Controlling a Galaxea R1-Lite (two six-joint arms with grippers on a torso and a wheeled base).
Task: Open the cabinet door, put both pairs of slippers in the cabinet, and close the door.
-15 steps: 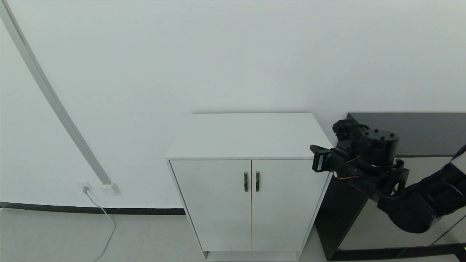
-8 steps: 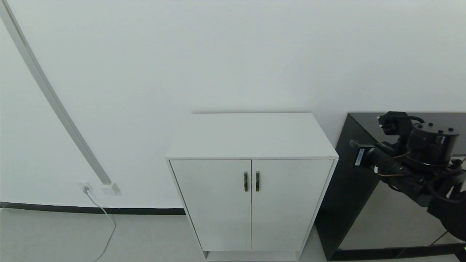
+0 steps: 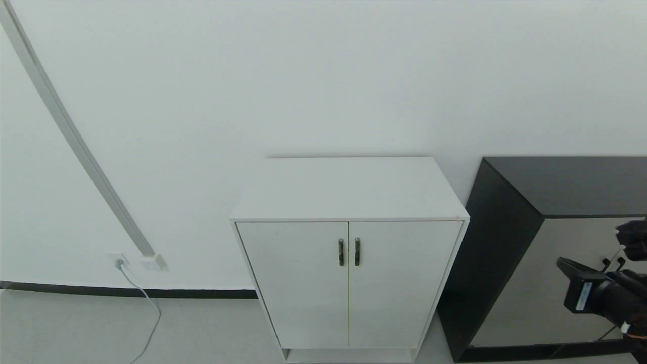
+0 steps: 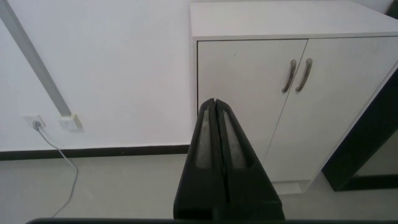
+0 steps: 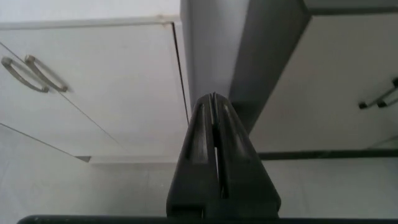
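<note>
Against the wall, white cabinet (image 3: 349, 283), both doors shut, handles (image 3: 349, 252) side by side. Squeezed shut and empty, right gripper (image 5: 214, 106), low by the black cabinet (image 3: 498, 263). Squeezed shut and empty too, left gripper (image 4: 214, 109), pointing at the white cabinet.

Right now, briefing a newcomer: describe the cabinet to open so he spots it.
Two cabinets stand against the white wall. Take the white cabinet on the left, doors shut, two dark handles at its centre; its neighbour is black.

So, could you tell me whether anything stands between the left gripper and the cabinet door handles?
Nothing visible does: open space separates the left gripper from the handles on the closed cabinet doors.
</note>
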